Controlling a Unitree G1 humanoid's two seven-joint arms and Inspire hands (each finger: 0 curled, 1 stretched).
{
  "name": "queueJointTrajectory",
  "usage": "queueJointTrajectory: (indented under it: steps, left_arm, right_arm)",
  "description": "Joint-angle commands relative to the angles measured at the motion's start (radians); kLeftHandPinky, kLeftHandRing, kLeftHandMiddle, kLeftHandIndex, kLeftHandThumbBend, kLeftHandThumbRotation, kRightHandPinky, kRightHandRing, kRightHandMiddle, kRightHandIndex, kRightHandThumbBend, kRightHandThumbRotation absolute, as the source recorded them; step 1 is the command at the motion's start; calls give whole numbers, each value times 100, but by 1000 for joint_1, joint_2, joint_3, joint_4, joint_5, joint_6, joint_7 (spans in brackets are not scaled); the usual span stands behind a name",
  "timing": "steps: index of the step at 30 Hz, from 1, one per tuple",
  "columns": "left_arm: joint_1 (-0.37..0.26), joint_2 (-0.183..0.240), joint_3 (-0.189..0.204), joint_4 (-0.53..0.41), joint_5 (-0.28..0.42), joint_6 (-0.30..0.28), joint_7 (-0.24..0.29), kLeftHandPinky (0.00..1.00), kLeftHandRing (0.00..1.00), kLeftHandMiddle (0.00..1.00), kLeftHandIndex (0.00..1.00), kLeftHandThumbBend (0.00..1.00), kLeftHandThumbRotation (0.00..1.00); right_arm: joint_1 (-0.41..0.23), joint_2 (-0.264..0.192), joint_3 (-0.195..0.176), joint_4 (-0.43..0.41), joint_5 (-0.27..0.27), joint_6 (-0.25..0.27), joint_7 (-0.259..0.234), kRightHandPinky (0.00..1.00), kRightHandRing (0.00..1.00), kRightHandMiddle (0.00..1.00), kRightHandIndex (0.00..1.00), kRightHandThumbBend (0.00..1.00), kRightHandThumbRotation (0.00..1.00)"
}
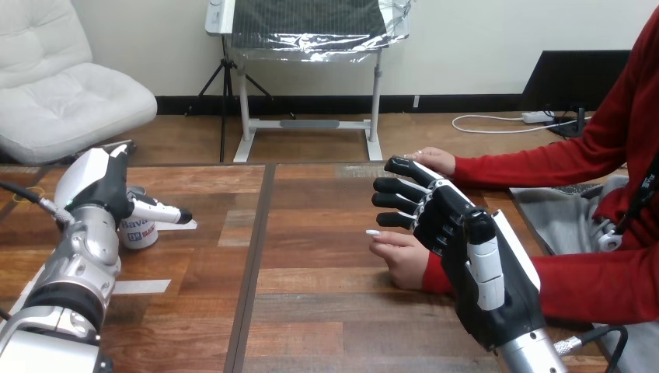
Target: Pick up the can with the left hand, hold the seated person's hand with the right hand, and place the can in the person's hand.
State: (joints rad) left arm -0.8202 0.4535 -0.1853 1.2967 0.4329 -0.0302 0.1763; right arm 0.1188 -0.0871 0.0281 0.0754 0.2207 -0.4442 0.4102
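I judge this the pick-up step: my left hand [105, 186] is against the can [140, 235], small, white with blue print, upright on the table [311, 295] at its left, though I cannot tell if I have hold of it. My right hand [458, 233] hangs open and empty beside the person's nearer hand [402, 256]. Next comes a firm grasp and lift.

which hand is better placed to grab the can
Left. The left hand is right at the can. The right hand is well away from it, open, beside the person's nearer hand.
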Motion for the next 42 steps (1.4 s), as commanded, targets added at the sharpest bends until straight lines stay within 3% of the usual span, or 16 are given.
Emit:
queueJointTrajectory:
  steps: [1,20,35,42]
  left_arm:
    - [-39,8,-19,0,19,9,37,82,95,96,93,94,17]
    - [-52,14,-38,6,38,43,60,85,95,95,92,95,17]
    - [-69,9,-40,6,36,104,36,78,92,93,91,94,20]
    - [-77,10,-58,6,52,129,17,77,90,91,90,93,21]
  right_arm:
    - [-46,-11,-9,-42,16,1,7,74,79,80,84,89,100]
    - [-48,-11,-11,-40,15,-9,13,75,79,80,85,89,100]
    - [-45,-11,-12,-47,16,-5,14,75,80,80,85,89,100]
    - [-43,-14,-14,-55,17,-2,18,75,79,80,85,89,100]
